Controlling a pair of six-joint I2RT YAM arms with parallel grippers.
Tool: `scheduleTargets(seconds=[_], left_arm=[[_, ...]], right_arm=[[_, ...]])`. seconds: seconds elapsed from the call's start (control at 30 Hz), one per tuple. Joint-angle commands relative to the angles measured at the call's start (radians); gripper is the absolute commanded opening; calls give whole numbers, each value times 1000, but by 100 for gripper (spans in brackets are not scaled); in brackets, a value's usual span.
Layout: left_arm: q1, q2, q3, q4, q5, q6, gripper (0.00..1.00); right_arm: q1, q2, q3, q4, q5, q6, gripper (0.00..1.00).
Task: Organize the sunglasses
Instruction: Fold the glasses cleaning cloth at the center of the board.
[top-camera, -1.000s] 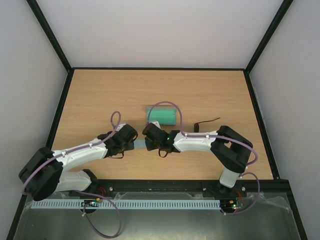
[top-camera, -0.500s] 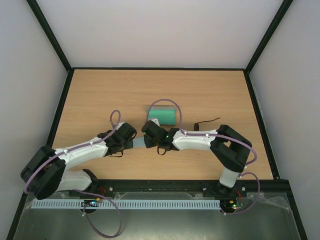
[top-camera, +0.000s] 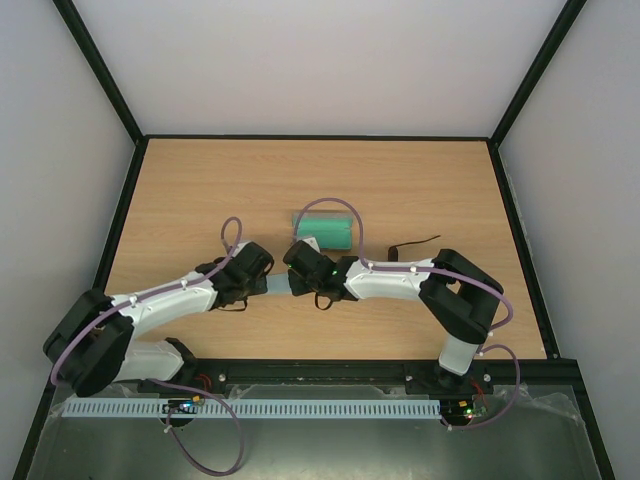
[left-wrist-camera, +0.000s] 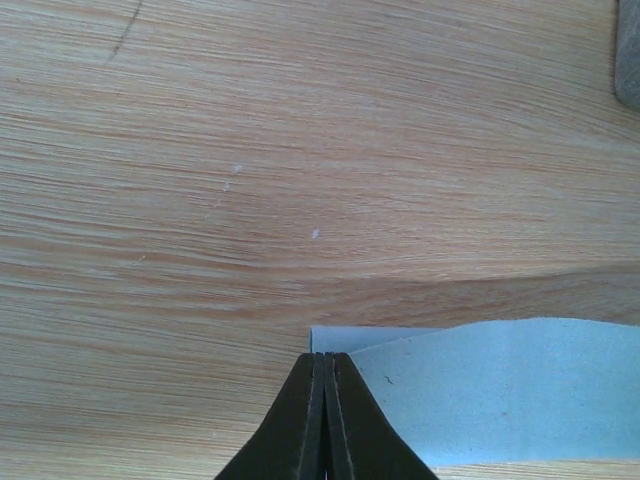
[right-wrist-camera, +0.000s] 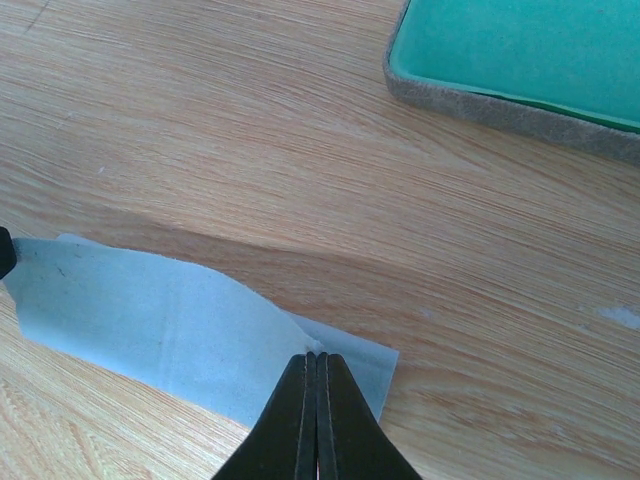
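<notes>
Near the middle of the bench (top-camera: 200, 190), the left claw (left-wrist-camera: 322, 358) is pressed fully closed on the left edge of the light blue cloth (left-wrist-camera: 500, 385). The right claw (right-wrist-camera: 316, 358) is pinched closed on a raised fold at the cloth's right corner. Just beyond them sits the open grey case (right-wrist-camera: 500, 108), green lining up. Right of the case, just past the right arm, a thin dark part of the sunglasses (top-camera: 418, 241) shows on the bench. Their lenses cannot be made out.
</notes>
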Motion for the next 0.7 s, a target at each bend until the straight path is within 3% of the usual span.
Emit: scheduleTargets(seconds=[0.0, 0.67], left_arm=[[8, 24, 30, 6, -4, 13, 2], [8, 57, 40, 25, -6, 18, 2]], right_arm=[[-5, 10, -6, -7, 12, 1, 1], [-5, -8, -45, 8, 11, 15, 1]])
